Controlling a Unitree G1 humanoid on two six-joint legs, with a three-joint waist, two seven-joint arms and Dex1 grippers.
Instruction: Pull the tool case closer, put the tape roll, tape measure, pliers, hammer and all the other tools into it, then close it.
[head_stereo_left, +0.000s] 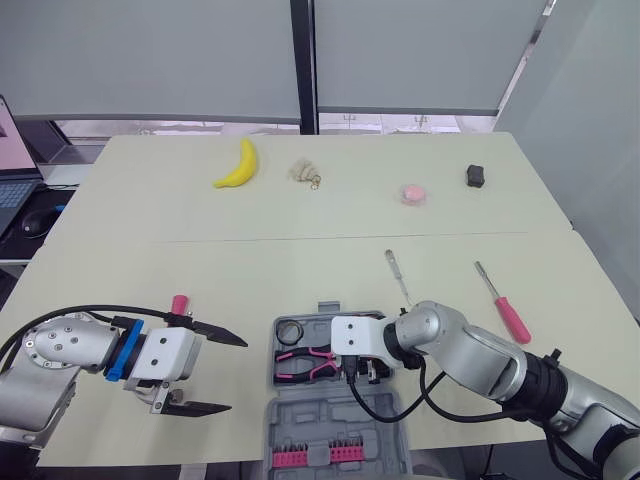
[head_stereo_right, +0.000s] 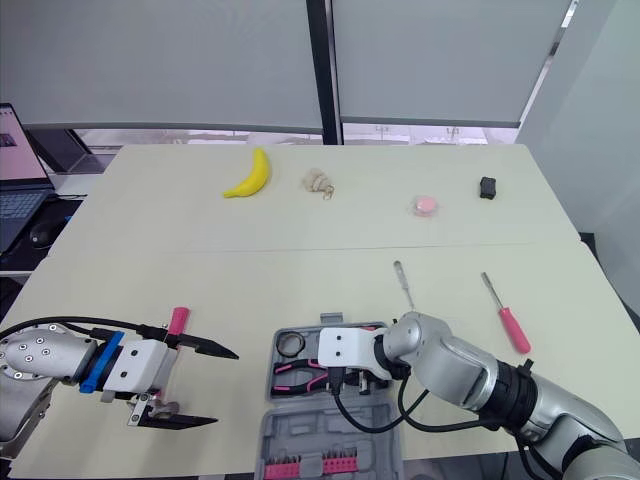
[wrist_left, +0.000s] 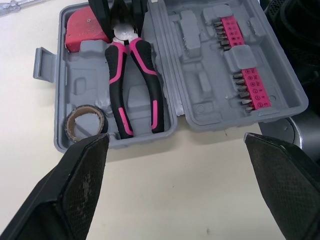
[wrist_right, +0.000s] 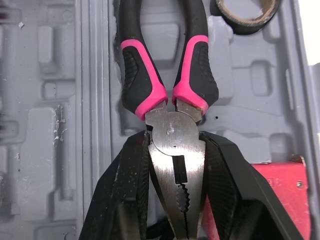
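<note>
The grey tool case (head_stereo_left: 340, 420) lies open at the table's front edge. Its tray holds the tape roll (head_stereo_left: 291, 330), a red tape measure (wrist_left: 82, 27) and the black-and-pink pliers (head_stereo_left: 305, 362). My right gripper (head_stereo_left: 360, 372) reaches into the tray, shut on the pliers' metal head (wrist_right: 175, 135), which lies in its slot. My left gripper (head_stereo_left: 237, 375) hangs open just left of the case, holding nothing. A pink-handled screwdriver (head_stereo_left: 505, 308) and a thin metal tool (head_stereo_left: 398, 275) lie on the table right of and behind the case. A pink handle (head_stereo_left: 179, 303) pokes out behind my left gripper.
Rows of pink bit holders (head_stereo_left: 315, 455) sit in the case lid. At the table's far side lie a banana (head_stereo_left: 238, 165), a small beige item (head_stereo_left: 305, 173), a pink item (head_stereo_left: 413, 194) and a black item (head_stereo_left: 475, 176). A laptop and mouse (head_stereo_left: 35, 222) sit off the left edge.
</note>
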